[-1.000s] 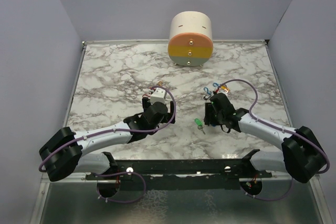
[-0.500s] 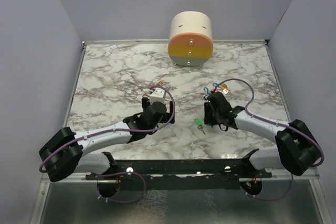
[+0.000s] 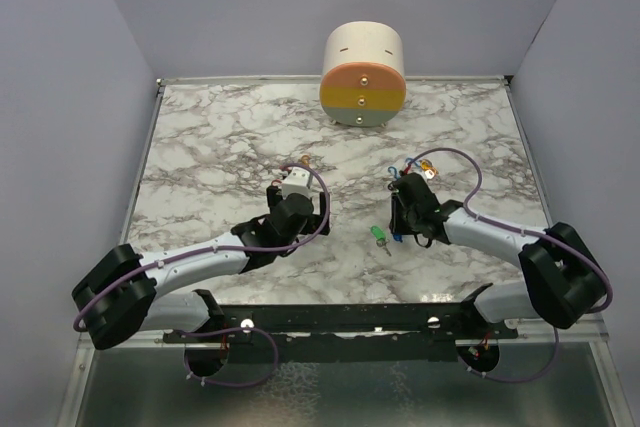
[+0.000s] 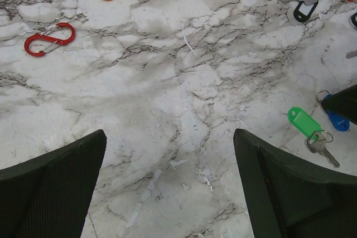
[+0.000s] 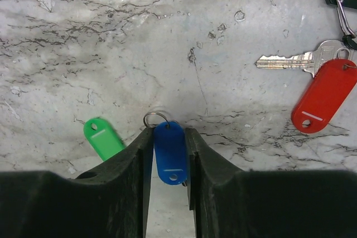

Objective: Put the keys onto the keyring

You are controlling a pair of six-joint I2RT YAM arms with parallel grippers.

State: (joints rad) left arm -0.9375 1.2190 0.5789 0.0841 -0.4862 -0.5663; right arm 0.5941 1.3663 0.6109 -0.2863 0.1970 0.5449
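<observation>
The right arm has been edging forward, and the right gripper (image 5: 168,133) is now pinching the blue plastic key tag (image 5: 170,157) between its fingers. The green plastic key tag (image 5: 103,137) is lying just beside one finger. The left gripper (image 4: 169,137) is hovering with its jaws wide apart. The pick-up is under way, and the next move likely calls for a clean lift.

A lab test booth — plain grey walls (image 3: 70,97) enclose a marble-look table (image 3: 210,137).
</observation>
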